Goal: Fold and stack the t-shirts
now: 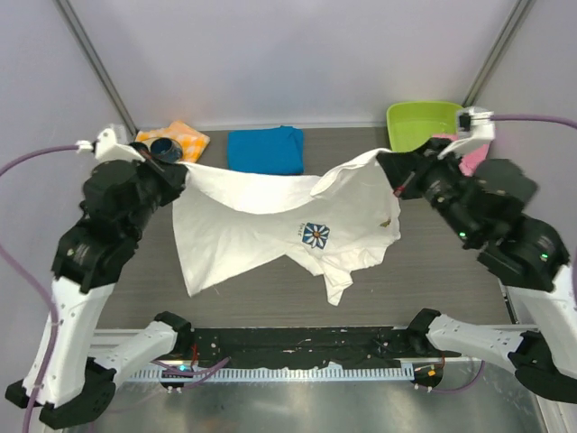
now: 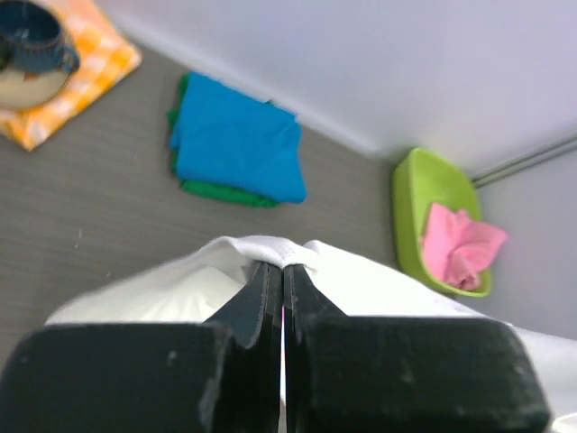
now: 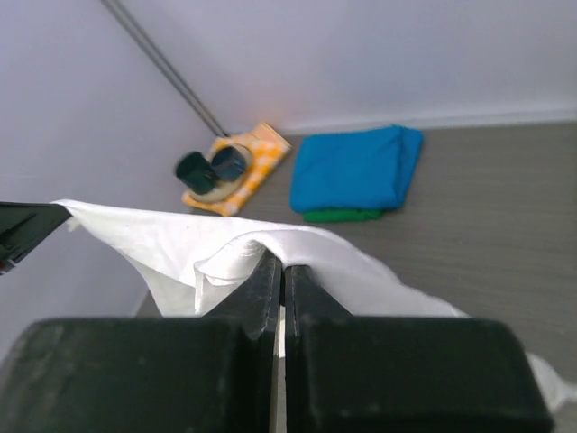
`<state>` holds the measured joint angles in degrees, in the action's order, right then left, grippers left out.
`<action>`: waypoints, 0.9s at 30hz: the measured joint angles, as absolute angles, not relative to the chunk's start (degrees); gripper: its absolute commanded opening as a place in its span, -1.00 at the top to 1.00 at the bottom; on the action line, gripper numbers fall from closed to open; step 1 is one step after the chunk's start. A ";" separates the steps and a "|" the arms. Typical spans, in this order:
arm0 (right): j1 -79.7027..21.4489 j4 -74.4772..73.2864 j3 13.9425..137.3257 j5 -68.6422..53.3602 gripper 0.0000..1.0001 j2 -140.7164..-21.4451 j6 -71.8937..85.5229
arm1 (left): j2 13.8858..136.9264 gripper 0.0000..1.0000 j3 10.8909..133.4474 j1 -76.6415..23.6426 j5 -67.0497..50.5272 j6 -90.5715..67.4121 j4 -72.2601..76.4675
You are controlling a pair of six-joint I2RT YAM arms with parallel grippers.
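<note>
A large white t-shirt (image 1: pixel 270 221) with a blue daisy print hangs stretched between my two grippers above the table, its lower part drooping toward the surface. My left gripper (image 1: pixel 180 171) is shut on its left edge; in the left wrist view white cloth (image 2: pixel 270 251) bulges over the closed fingertips of that gripper (image 2: pixel 283 267). My right gripper (image 1: pixel 389 165) is shut on the right edge, where the cloth (image 3: pixel 261 236) folds over the tips of the gripper (image 3: pixel 283 263). A folded turquoise-blue tee (image 1: pixel 265 149) lies at the back on a green tee (image 2: pixel 216 189).
An orange-and-white checked cloth (image 1: pixel 178 137) with dark cups (image 3: pixel 212 167) on it sits at the back left. A lime-green bin (image 1: pixel 424 124) holding pink fabric (image 2: pixel 460 245) stands at the back right. Grey walls and frame poles bound the table.
</note>
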<state>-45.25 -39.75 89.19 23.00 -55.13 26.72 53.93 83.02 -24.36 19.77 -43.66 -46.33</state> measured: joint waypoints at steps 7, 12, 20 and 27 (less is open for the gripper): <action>-45.25 -44.73 108.86 11.92 0.99 -52.42 21.63 | 45.82 0.99 98.13 -24.34 14.68 -38.48 -50.37; -44.86 -45.10 124.73 2.28 0.99 -52.27 20.75 | 37.08 0.99 105.19 -24.27 10.24 -36.29 -49.80; -37.52 -38.15 137.75 -14.02 0.99 -54.61 22.46 | 35.38 0.99 115.72 -24.25 1.67 -34.85 -46.92; -36.25 -35.59 132.40 -13.19 0.99 -56.16 22.65 | 36.03 1.00 109.34 -24.25 -1.23 -34.87 -43.16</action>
<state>-36.25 -35.59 132.40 -13.19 -56.16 22.65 36.03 109.34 -24.25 -1.23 -34.87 -43.16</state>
